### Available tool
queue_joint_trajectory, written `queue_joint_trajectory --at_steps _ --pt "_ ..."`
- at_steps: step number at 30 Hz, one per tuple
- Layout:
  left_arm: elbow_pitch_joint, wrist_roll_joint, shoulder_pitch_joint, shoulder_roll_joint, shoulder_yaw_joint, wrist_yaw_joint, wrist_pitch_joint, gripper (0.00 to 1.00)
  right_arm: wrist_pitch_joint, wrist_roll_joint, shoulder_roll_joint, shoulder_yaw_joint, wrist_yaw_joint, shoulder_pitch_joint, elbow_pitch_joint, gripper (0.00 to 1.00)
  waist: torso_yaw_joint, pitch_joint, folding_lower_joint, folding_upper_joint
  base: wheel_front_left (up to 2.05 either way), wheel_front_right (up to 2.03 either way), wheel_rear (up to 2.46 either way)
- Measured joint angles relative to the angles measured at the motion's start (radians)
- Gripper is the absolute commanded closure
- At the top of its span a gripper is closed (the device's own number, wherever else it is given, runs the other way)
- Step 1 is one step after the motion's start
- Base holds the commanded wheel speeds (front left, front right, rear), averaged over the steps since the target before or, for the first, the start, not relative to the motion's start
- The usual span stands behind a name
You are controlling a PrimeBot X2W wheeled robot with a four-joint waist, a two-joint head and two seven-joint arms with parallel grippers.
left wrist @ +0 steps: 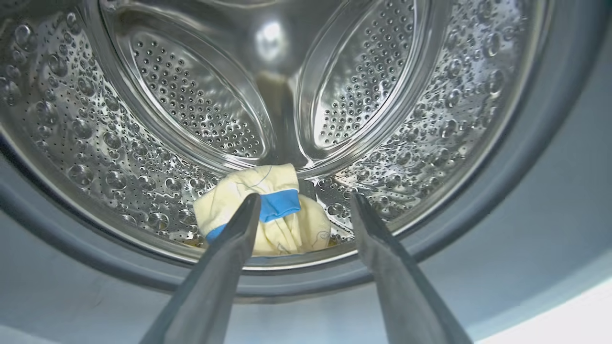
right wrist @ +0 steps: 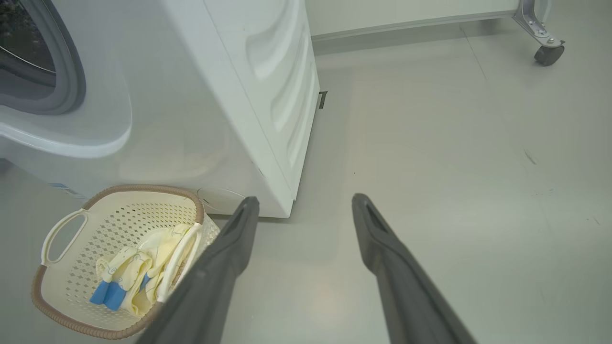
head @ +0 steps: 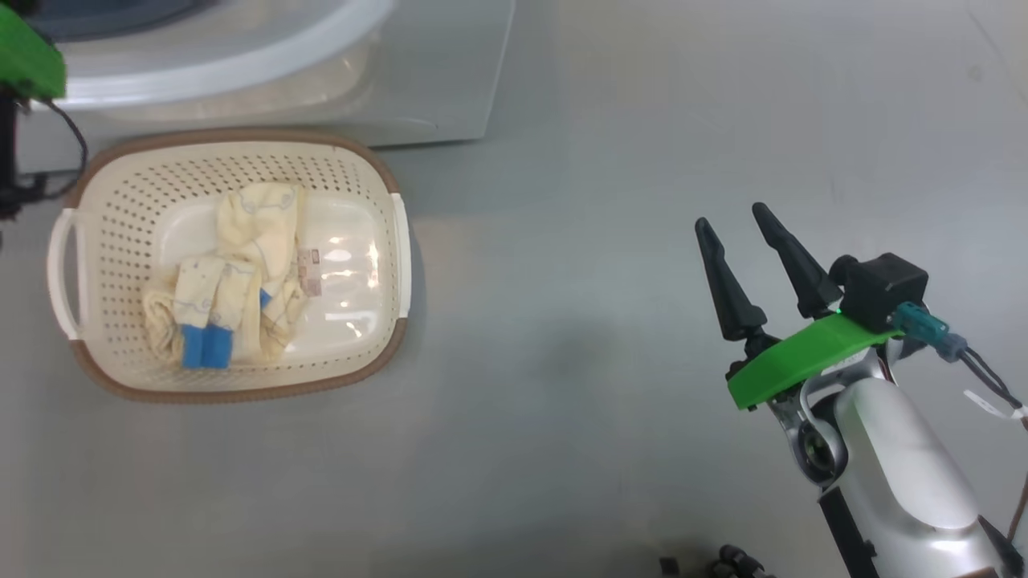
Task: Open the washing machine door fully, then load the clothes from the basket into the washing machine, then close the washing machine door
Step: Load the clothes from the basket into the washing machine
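Now your left jaws stood spread before the washing machine drum (left wrist: 191, 95), one cream-yellow garment (left wrist: 287, 231) inside; your right jaws hung spread above the floor (right wrist: 454, 167), other clothes (head: 257, 225) in the basket (head: 241, 136).

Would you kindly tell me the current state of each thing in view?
washing machine: open, drum exposed.
garment: lying loose in drum, ungripped.
basket: upright on floor, part-filled.
clothes: crumpled in basket.
left gripper: open, empty, at drum mouth.
right gripper: open, empty, above floor.
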Motion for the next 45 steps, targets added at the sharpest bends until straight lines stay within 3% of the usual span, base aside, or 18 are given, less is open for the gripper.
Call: queue_joint_trajectory --at_steps 9,14,23,33,45 --pt "-0.187 0.012 0.342 -0.013 0.081 0.000 0.000 0.00 0.000 -0.015 0.000 -0.015 0.000 0.048 0.025 0.00 0.051 -0.146 0.0000 0.0000 0.00 0.00 0.00" --pt "-0.255 0.019 0.531 -0.058 0.151 0.004 0.000 0.00 0.000 -0.026 0.000 -0.029 0.000 0.088 0.035 0.00 0.070 -0.230 0.0000 0.0000 0.00 0.00 0.00" --pt "-0.407 0.101 0.840 -0.130 0.239 0.061 0.000 0.00 0.000 -0.017 0.000 -0.035 0.000 0.170 0.032 0.00 0.092 -0.384 -0.0001 0.0000 0.00 0.00 0.00" --pt "-0.540 0.194 1.043 -0.193 0.354 0.081 0.000 0.00 0.000 -0.007 0.000 -0.048 0.000 0.236 0.029 0.00 0.113 -0.505 -0.0001 0.0000 0.00 0.00 0.00" --pt "-0.608 0.325 1.206 -0.280 0.425 0.058 0.000 0.00 0.000 0.010 0.000 -0.017 0.000 0.268 0.029 0.00 0.120 -0.580 0.0000 0.0000 0.00 0.00 0.00"
